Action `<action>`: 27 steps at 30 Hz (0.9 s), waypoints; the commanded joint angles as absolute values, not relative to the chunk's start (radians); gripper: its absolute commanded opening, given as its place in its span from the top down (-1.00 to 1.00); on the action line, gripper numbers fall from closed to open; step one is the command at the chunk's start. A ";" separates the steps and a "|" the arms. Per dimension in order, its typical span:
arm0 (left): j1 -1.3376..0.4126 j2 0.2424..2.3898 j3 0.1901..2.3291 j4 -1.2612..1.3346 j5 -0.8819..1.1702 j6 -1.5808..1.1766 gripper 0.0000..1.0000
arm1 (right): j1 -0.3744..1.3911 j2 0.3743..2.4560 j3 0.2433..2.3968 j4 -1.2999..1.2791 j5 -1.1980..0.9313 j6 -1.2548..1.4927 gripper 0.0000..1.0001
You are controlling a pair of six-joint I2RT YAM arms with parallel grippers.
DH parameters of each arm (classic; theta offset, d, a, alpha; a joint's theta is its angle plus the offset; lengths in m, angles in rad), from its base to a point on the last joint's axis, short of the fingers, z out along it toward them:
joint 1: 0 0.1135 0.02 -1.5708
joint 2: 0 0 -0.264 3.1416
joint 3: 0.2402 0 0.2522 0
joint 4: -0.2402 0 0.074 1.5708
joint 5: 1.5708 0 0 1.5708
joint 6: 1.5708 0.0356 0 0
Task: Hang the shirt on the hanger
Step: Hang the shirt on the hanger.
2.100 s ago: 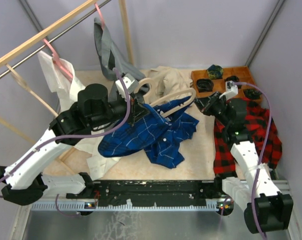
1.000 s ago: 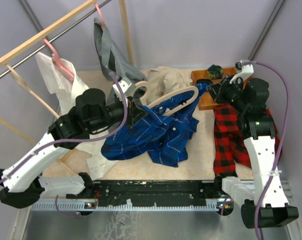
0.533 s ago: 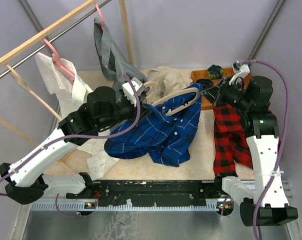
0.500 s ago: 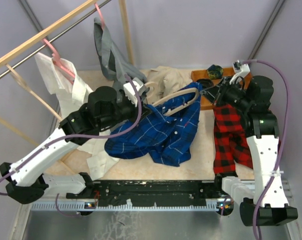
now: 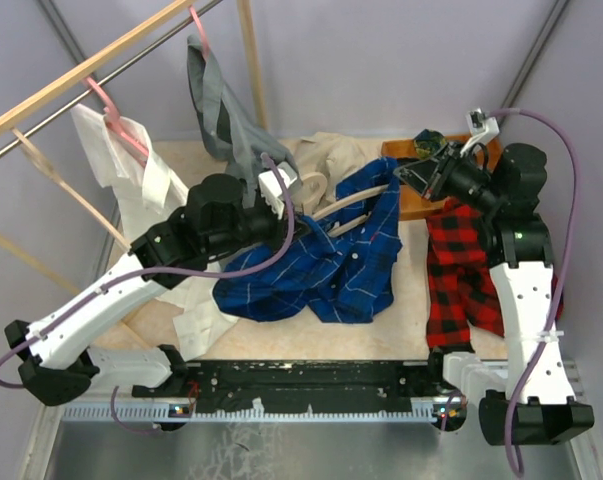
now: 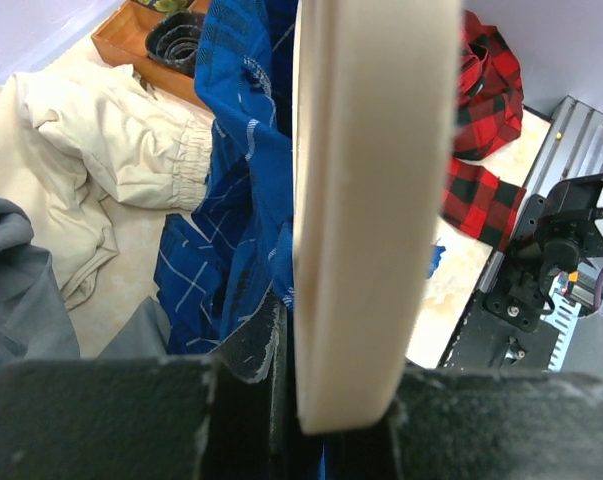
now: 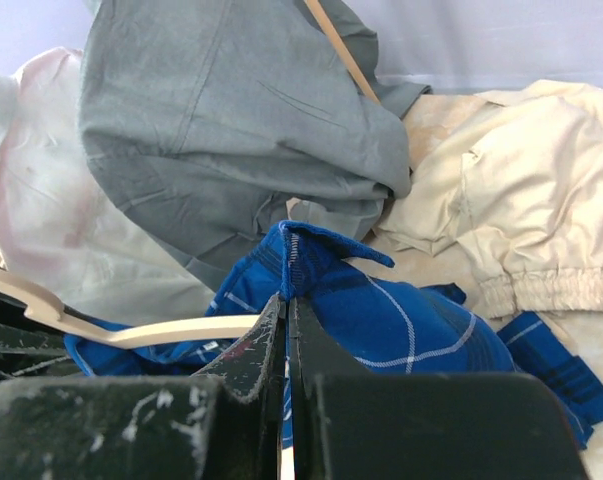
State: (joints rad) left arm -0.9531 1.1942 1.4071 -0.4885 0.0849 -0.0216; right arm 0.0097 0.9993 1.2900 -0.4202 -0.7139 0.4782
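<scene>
Broadly, the table (image 5: pixel 409 300) is covered with clothes, and the shirt (image 5: pixel 321 270) is the big blue one held over its middle. Most of its cloth hangs between the two grippers and one upper part is lifted toward the right arm. Near it on the right lies a red plaid shirt (image 5: pixel 471 270). The hanger (image 6: pixel 371 200) is held above the table, and one of its thin arms goes into the blue cloth; how deep I cannot tell, because the cloth hides the end. The left gripper (image 5: pixel 279 198) is closed firmly on the hanger, close to the hook. The right gripper (image 7: pixel 286 318) has its fingers pressed together on a narrow folded edge of the shirt, maybe the collar. I think the danger is in this small pinch: the hanging cloth is heavy, and if the right arm pulls more, the edge can slip out. Also the hanger arm may come out of the shirt, or catch in a sleeve instead of the shoulder, if the two arms do not move together.
</scene>
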 commanded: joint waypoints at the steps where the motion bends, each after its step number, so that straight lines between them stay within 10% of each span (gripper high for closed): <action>1: -0.952 1.191 1.411 -0.462 0.080 -0.007 1.00 | 0.028 0.987 1.342 -0.291 -0.759 0.516 1.00; 27: -0.927 1.289 1.481 -0.351 -0.143 -0.030 1.00 | 0.244 0.824 1.185 -0.402 -0.798 0.481 1.00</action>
State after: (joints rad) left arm -0.9451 1.3128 1.4303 -0.4320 -0.0853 -0.0254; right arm 0.2359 0.8574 1.2640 -0.3759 -0.8082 0.4961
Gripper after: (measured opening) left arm 0.159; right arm 0.006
